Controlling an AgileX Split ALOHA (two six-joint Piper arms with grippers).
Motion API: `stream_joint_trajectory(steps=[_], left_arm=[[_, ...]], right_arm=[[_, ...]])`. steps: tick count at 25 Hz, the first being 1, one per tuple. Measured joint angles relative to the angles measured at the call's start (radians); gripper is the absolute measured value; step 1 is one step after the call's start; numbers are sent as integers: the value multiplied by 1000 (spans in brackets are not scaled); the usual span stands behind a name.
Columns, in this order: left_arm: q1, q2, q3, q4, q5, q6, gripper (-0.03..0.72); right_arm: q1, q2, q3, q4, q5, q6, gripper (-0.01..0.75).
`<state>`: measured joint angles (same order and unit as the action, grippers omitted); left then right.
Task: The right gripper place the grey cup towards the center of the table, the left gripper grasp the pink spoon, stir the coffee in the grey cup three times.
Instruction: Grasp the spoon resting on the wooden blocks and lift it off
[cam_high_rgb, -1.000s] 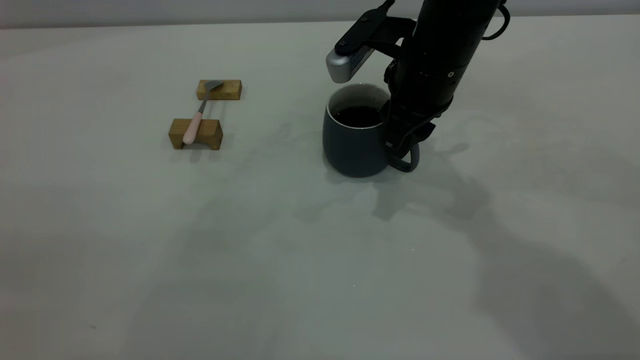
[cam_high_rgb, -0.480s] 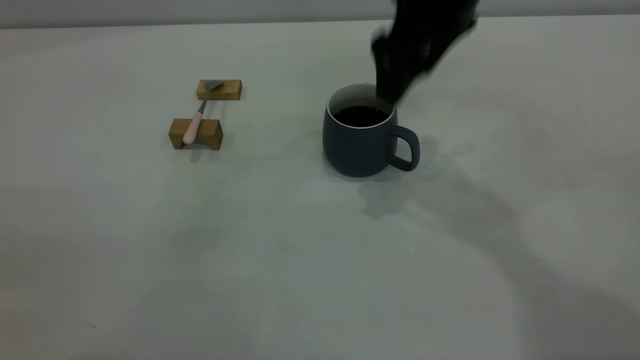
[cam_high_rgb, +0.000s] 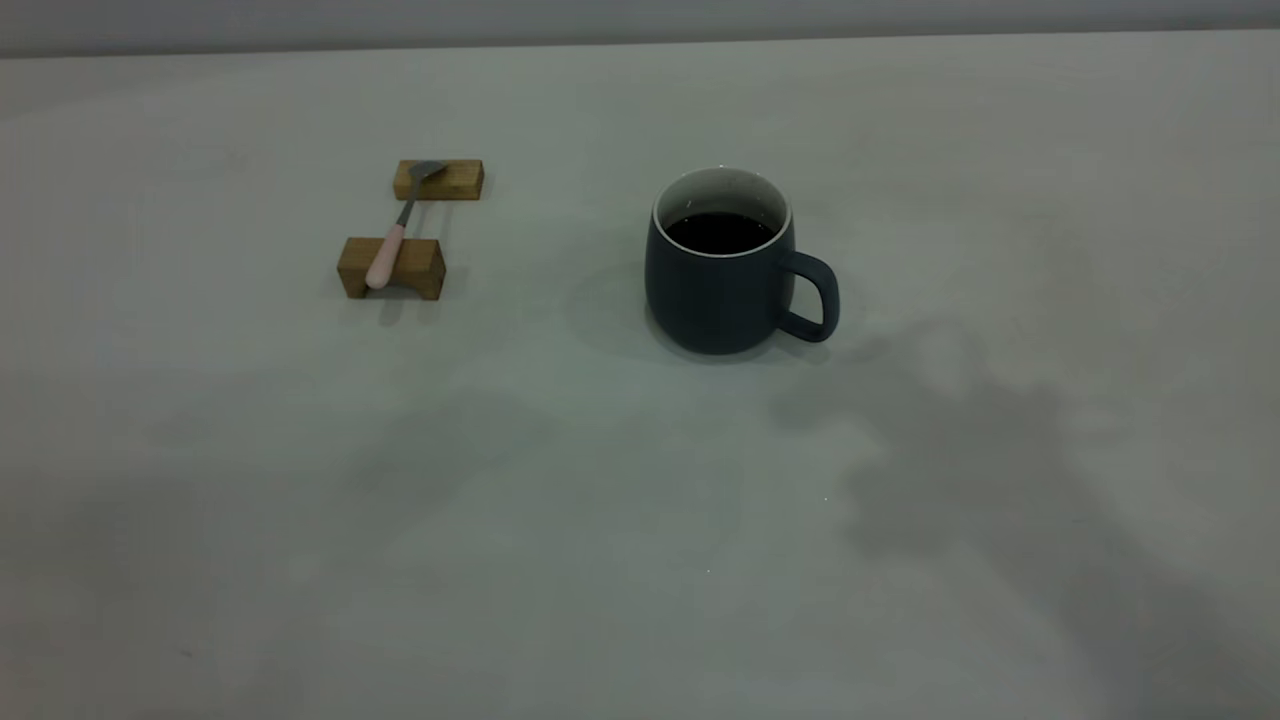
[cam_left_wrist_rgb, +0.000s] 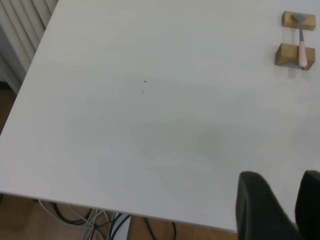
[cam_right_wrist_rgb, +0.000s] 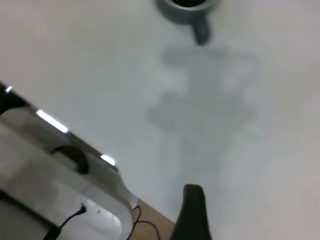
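Observation:
The grey cup (cam_high_rgb: 712, 295) stands upright near the table's (cam_high_rgb: 640, 520) middle, handle (cam_high_rgb: 815, 297) to the right, with dark coffee (cam_high_rgb: 718, 232) inside. It stands free. The pink spoon (cam_high_rgb: 388, 250) lies across two wooden blocks at the left, bowl on the far one. Neither arm shows in the exterior view. In the left wrist view my left gripper (cam_left_wrist_rgb: 290, 180) hangs open and empty over the table's near edge, the spoon (cam_left_wrist_rgb: 302, 52) far off. In the right wrist view one black finger (cam_right_wrist_rgb: 193, 212) of my right gripper shows, with only bare table beside it and the cup (cam_right_wrist_rgb: 186, 11) far away.
The near wooden block (cam_high_rgb: 415, 268) and the far block (cam_high_rgb: 455, 180) carry the spoon. The table's edge (cam_left_wrist_rgb: 100, 202) has cables below it. A white stand (cam_right_wrist_rgb: 75, 195) sits past the table's edge on the right arm's side.
My right gripper let go of the cup's handle, rose and left the exterior view. The cup stayed where it was. The spoon has not moved.

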<state>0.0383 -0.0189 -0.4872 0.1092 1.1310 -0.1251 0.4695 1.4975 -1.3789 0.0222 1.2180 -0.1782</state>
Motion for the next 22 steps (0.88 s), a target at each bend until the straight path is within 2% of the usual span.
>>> stream_joint_trajectory(steps=[5, 12, 14, 22], left_arm=[[0, 0, 0, 0, 0, 0, 262], [0, 0, 0, 0, 0, 0, 262], [0, 0, 0, 0, 0, 0, 262], [0, 0, 0, 0, 0, 0, 262]], right_arm=[[0, -163, 103, -22, 7, 13, 713], [-12, -584, 422, -32, 18, 24, 703], [-50, -732, 514, -40, 20, 36, 701], [-299, -1241, 750, -43, 6, 73, 690]])
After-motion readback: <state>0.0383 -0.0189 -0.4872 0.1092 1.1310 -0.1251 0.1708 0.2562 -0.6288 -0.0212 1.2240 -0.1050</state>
